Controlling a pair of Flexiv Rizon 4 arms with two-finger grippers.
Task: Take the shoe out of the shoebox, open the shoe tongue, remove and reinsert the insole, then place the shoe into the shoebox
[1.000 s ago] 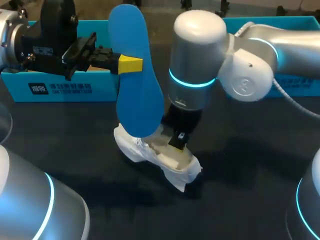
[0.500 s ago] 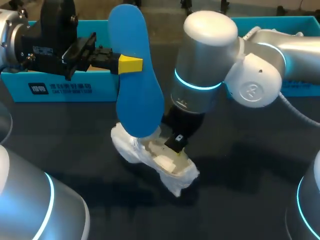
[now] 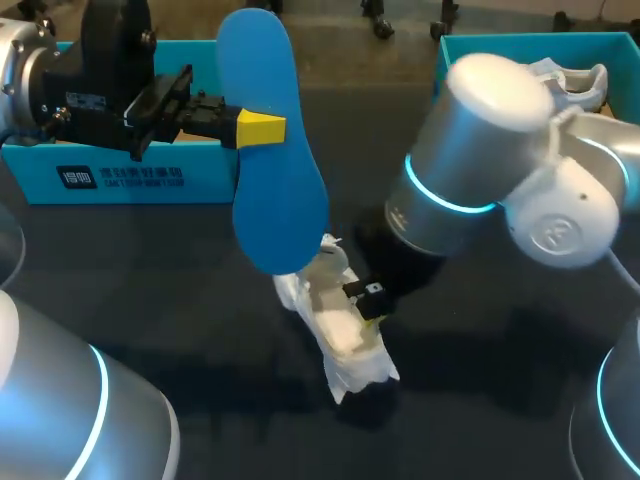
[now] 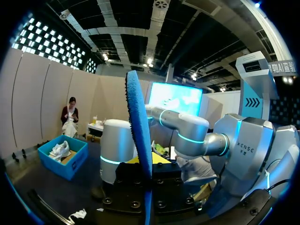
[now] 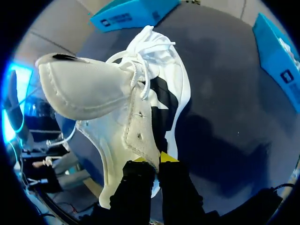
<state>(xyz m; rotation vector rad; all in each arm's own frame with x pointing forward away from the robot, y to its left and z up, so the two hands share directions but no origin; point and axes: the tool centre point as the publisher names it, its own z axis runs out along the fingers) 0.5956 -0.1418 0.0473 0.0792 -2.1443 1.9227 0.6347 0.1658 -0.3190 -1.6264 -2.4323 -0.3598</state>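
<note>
1. While the left jaws pinch the blue insole (image 3: 272, 150) by its edge, one yellow tip on each face, it stands upright above the dark surface (image 3: 150, 290).
2. In the left wrist view the insole (image 4: 139, 136) shows edge-on, rising from between those jaws.
3. The white shoe (image 3: 338, 325) sits mid-surface, just under the insole's lower end.
4. The right jaws are closed on the shoe's (image 5: 154, 108) laced edge, and its tongue (image 5: 84, 89) is folded outward.
5. One blue shoebox (image 3: 120, 175) stands behind the left arm. The other shoebox (image 3: 500, 45), at the far right, holds a second white shoe (image 3: 575, 80).
</note>
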